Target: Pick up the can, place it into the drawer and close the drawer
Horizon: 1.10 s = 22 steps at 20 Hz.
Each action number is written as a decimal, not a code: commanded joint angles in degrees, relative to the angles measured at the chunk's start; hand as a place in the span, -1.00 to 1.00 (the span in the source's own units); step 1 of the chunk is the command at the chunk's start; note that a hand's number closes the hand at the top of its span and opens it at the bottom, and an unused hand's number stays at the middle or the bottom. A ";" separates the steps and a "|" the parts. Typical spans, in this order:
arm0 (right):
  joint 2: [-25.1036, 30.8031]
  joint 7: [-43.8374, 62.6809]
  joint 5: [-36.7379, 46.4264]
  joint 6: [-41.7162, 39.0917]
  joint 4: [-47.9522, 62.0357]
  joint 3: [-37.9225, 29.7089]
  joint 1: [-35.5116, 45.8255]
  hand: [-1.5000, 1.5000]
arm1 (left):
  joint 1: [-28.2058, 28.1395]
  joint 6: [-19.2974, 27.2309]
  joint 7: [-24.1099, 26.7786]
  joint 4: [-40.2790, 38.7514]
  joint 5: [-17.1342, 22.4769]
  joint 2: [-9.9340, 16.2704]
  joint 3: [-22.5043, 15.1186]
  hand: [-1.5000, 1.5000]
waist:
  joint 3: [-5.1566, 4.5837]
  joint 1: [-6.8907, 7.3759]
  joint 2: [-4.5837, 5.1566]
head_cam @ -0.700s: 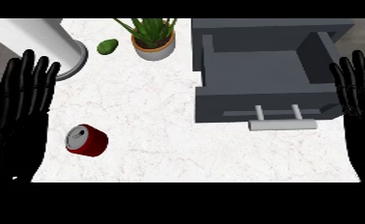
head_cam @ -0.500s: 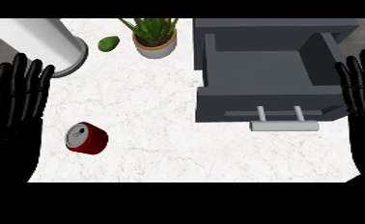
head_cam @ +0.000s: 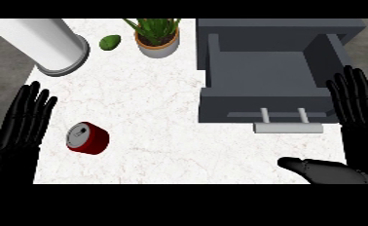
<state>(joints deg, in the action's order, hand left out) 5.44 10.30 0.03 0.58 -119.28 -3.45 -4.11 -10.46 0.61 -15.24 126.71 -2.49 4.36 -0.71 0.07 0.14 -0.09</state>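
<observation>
1. Nothing of the task was done as I read it: the can (head_cam: 87, 138) stood upright on the counter (head_cam: 165, 113), low at the left, ungrasped.
2. My left hand (head_cam: 25, 118) rested just beside the can, fingers straight and spread.
3. The drawer (head_cam: 269, 86) stood open, no can inside.
4. My right hand (head_cam: 350, 105) was flat, fingers straight, beside it.

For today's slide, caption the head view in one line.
Red can stands on the white counter beside the open left robot hand; grey drawer stands open.
</observation>
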 commanded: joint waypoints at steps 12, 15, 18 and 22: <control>0.74 1.42 -3.98 -3.49 -3.55 -4.91 -5.00 -1.00 | -2.98 0.33 -7.89 5.68 2.91 -0.71 4.99 -1.00 | -0.08 -0.07 0.04; 0.92 -5.24 -5.32 -6.66 0.08 -6.48 -8.02 -1.00 | -1.20 1.58 -9.64 3.87 0.79 -0.59 4.72 -1.00 | -0.06 -0.21 0.06; -3.49 -4.93 2.32 -3.01 -0.77 0.00 -8.67 -1.00 | -2.51 2.50 -5.20 0.20 -2.12 -3.19 1.93 -1.00 | -0.07 -0.15 0.06; -1.76 -8.20 -1.44 -6.60 0.63 -4.21 -11.25 -1.00 | 0.51 3.08 -3.85 -4.11 -2.76 -3.11 1.66 -1.00 | -0.06 -0.27 0.06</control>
<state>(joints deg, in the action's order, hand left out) 3.56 4.12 -1.50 -4.81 -119.48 -6.46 -14.09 -12.07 3.64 -19.00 124.99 -4.74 1.27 0.64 0.00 -0.09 -0.04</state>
